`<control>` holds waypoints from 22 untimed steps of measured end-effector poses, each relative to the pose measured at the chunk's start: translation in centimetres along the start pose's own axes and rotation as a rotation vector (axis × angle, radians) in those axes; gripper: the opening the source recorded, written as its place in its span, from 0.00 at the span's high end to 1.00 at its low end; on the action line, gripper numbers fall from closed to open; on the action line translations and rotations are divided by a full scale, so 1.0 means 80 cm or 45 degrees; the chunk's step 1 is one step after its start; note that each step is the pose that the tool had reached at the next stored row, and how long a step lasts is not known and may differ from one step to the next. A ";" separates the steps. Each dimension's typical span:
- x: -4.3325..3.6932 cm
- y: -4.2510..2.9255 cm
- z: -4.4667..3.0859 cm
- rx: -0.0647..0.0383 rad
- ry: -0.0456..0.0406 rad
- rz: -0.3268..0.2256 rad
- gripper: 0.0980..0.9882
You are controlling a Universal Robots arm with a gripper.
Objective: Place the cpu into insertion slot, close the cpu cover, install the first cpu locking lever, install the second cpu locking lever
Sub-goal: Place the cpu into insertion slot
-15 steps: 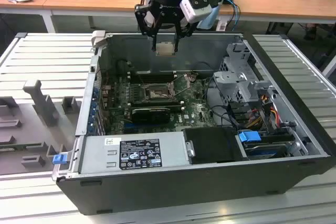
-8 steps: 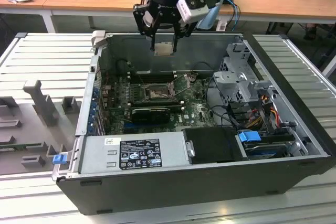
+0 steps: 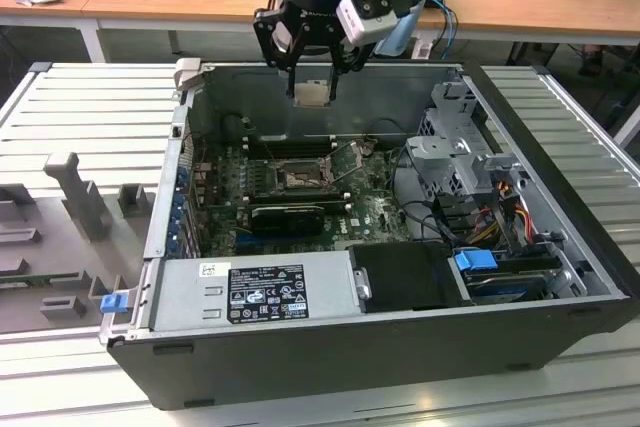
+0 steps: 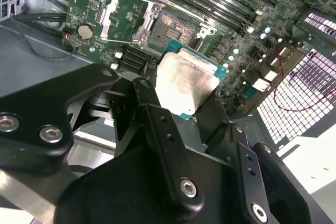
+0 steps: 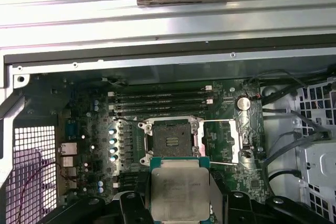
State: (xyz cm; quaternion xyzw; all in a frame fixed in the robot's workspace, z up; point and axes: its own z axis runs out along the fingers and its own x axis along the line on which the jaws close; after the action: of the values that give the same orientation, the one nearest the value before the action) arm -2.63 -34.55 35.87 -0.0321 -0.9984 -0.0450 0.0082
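Note:
My gripper (image 3: 314, 95) hangs above the open computer case, shut on the cpu (image 3: 313, 93), a flat square chip with a pale metal top held level between the black fingers (image 4: 151, 100). In both wrist views the cpu (image 5: 178, 190) sits in the air, apart from the board. The insertion slot (image 5: 170, 140) lies below it on the green motherboard, dark, bare and uncovered (image 4: 171, 27). The cpu cover (image 5: 221, 141), a thin silvery frame, is swung open beside the slot (image 4: 123, 17). Thin wire levers (image 5: 226, 121) stand raised along the cover's edges.
Memory slots (image 5: 160, 100) run just behind the socket, and a black ribbed card (image 3: 288, 215) lies in front of it. A grey power supply (image 3: 265, 292) and a drive cage with cables (image 3: 460, 162) fill the case's front and right. The case walls (image 3: 170, 197) enclose the board.

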 end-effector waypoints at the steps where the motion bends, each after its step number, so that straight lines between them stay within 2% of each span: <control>1: 0.000 0.0000 0.0002 0.000 0.000 0.000 0.50; 22: 0.000 -0.0002 0.0014 -0.001 -0.004 0.043 0.50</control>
State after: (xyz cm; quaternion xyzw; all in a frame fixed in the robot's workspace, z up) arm -2.63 -34.55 35.75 -0.0491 -0.9978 -0.0450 0.0075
